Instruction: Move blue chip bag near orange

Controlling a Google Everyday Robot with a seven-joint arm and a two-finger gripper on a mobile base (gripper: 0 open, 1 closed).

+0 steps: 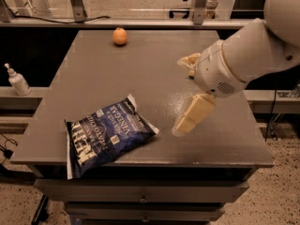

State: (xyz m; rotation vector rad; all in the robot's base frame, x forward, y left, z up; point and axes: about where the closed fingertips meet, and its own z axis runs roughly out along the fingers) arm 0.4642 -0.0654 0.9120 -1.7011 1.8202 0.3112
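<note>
hovering claw [190,118], grip unclear, beside blue chip bag [110,135] overhanging front edge; orange [120,36] far back

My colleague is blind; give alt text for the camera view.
A cream robot claw hovers over a grey table, right of a crinkly navy-blue chip bag at the front; a small round orange sits far back.

A dark grey table [140,69] fills the middle of the scene, with drawers [140,198] along its front. On a low ledge [28,93] to its left stands a white pump bottle [16,81]. Beyond the far edge stand metal posts [77,1] — behind them, pale floor. Speckled floor [281,196] shows at lower right. The gripper [191,117] hangs over the table's right half.
</note>
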